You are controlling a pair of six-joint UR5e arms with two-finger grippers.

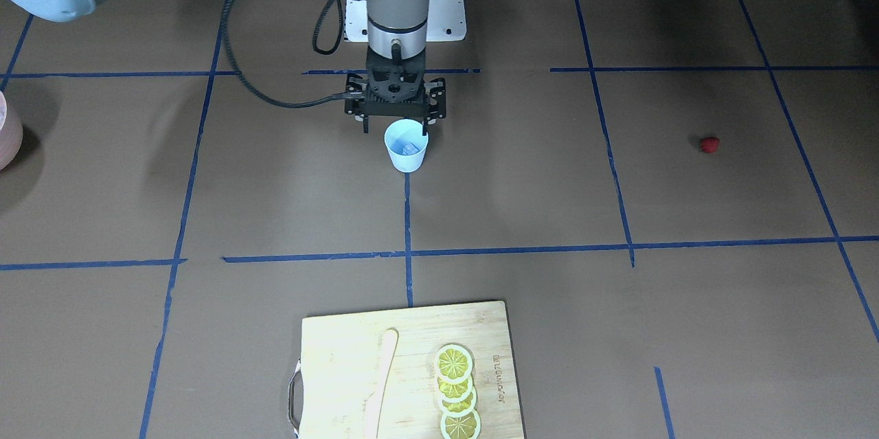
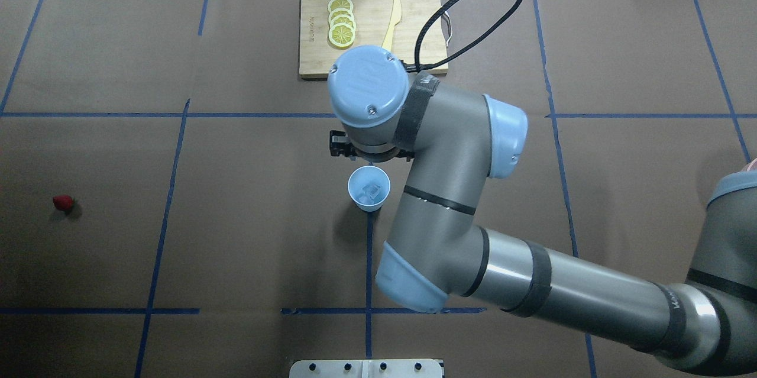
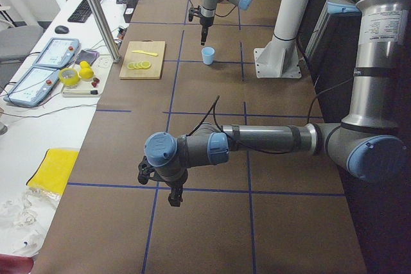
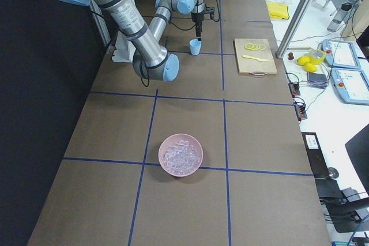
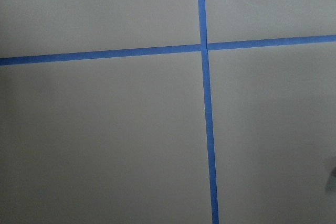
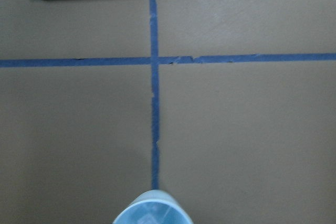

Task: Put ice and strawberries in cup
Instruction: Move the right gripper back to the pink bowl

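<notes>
Board at the table's edge, bowl well off to the side.
Four lemon slices [image 1: 456, 391] overlap in a row on the wooden board [image 1: 336, 350], with a pale knife [image 1: 381, 384] lying just beside them. Blue tape lines [image 1: 407, 233] grid the brown table [image 1: 522, 178]. The pink bowl [image 4: 161, 155] straddles one line. Tablets [image 3: 56, 52] and a keyboard [image 3: 83, 9] sit on the white bench [image 3: 70, 104].

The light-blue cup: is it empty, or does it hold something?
Not empty: the cup holds ice, seen through its open mouth. The strawberry lies far outside it.

A robotics lab: tape-gridded table [image 2: 266, 248], teach pendants [image 3: 54, 53] on a side bench [image 3: 83, 120].
</notes>
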